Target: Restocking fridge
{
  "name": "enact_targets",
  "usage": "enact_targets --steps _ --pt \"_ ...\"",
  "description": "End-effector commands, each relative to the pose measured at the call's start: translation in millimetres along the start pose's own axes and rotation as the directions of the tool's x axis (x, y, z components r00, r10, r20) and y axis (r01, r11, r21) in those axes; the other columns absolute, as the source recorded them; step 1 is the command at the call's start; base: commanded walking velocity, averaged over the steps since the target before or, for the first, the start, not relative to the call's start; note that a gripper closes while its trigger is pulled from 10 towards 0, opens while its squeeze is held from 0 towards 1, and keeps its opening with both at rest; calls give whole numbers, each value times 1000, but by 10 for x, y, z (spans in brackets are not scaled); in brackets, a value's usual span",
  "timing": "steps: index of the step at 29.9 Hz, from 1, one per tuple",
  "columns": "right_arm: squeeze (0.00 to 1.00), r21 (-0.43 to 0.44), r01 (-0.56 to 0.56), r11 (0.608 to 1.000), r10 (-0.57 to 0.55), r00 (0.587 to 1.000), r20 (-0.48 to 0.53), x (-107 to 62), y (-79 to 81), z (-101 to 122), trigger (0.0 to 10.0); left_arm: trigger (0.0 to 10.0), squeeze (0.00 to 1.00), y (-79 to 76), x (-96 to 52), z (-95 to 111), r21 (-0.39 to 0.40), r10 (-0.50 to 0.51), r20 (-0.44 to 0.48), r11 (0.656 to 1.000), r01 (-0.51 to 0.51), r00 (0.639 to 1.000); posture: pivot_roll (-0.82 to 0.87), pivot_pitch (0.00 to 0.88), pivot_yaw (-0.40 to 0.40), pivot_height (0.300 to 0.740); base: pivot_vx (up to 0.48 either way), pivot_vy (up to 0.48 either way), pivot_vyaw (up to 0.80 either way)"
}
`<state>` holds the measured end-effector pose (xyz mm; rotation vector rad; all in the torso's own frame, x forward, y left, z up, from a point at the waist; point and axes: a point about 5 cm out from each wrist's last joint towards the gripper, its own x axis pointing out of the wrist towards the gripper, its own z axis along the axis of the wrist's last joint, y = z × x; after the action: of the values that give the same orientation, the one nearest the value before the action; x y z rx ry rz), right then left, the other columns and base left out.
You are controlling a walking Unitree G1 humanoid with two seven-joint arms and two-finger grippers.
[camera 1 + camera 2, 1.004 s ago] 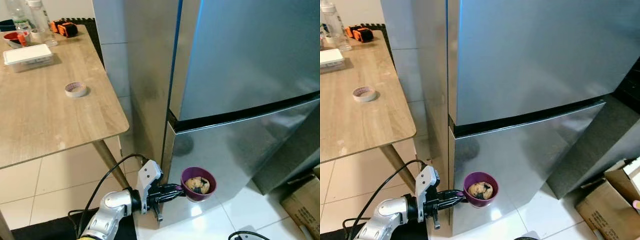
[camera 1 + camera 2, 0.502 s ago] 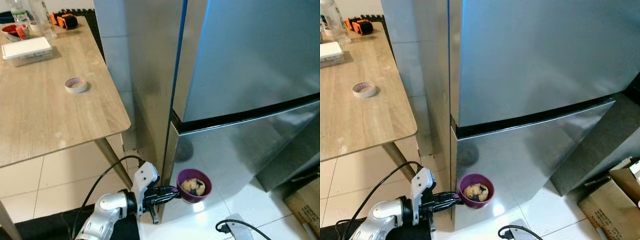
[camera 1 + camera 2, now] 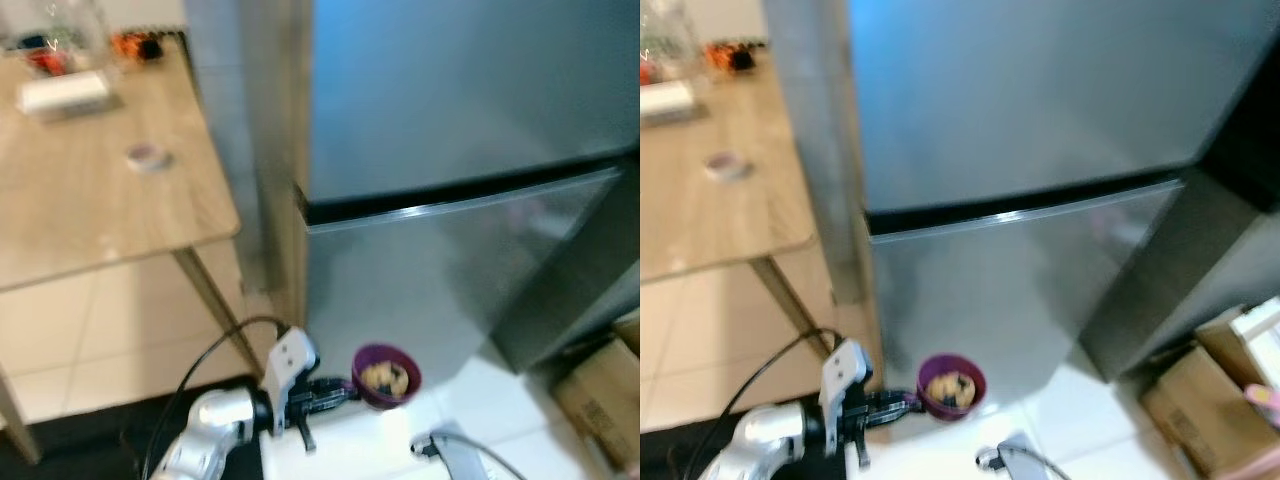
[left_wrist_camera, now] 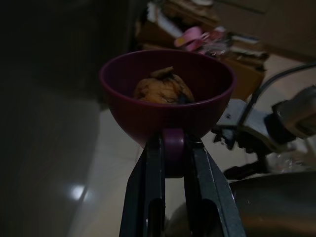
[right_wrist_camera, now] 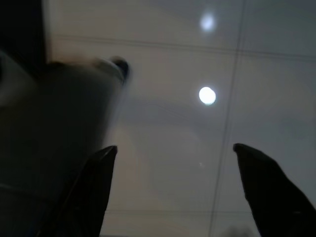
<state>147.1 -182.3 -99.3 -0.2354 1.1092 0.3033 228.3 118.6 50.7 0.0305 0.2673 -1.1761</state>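
Low before the fridge [image 3: 450,120], the left pincer [image 3: 340,388] clamps the purple bowl [image 3: 386,374] by its handle. Right pincer [image 5: 180,182] hangs spread apart over floor tiles.

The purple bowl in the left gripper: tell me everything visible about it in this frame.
The purple bowl is small, round and deep, of plastic-looking material, with a short tab handle low on its side. It sits upright and holds a lumpy brown piece of food with dark spots. The left gripper has its two black fingers clamped on that tab, carrying the bowl above the white tiled floor, low in front of the closed lower door of the steel fridge. Nothing else touches it.
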Motion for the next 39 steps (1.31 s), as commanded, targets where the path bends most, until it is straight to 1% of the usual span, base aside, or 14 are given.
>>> enact_targets --steps 1,4,7,12,17,23,32,36,39 --pt "0 8 1 1000 -1 1000 -14 -20 -28 -80 10000 10000 0 -9 36 39 -5 -4 32 1000 4 999 92 7 -94 740 0 0 0" --pt "0 9 2 1000 -2 1000 -16 -25 -41 -97 10000 10000 0 2 41 53 -14 4 45 1000 -4 999 92 7 -94 740 0 0 0" --pt "0 12 17 1000 -16 1000 -26 -72 -183 -163 10000 10000 0 22 42 67 -11 6 48 1000 -6 999 92 7 -94 740 0 0 0" --pt "0 10 20 1000 -20 999 -31 -129 -346 -204 10000 10000 0 22 48 68 -8 -1 44 1000 2 999 89 3 -95 740 0 0 0" --pt "0 14 18 1000 -17 999 -32 -168 -435 -236 10000 10000 0 22 58 72 -9 -2 48 1000 3 999 88 3 -95 740 0 0 726" --pt "0 11 11 1000 -11 999 -39 -179 -435 -278 10000 10000 0 10 75 76 -9 -10 51 1000 11 999 85 6 -93 740 0 0 794" --pt "0 12 14 1000 -13 998 -56 -208 -423 -402 10000 10000 0 40 93 87 3 18 57 1000 -18 998 82 5 -92 740 0 0 794" --pt "0 10 39 999 -38 998 -47 -214 -447 -400 10000 10000 0 43 90 71 4 17 43 1000 -17 999 82 5 -92 740 0 0 798" --pt "0 6 53 999 -53 998 -31 -205 -469 -342 10000 10000 0 47 82 52 -1 22 41 1000 -22 999 82 2 -92 740 0 0 165"
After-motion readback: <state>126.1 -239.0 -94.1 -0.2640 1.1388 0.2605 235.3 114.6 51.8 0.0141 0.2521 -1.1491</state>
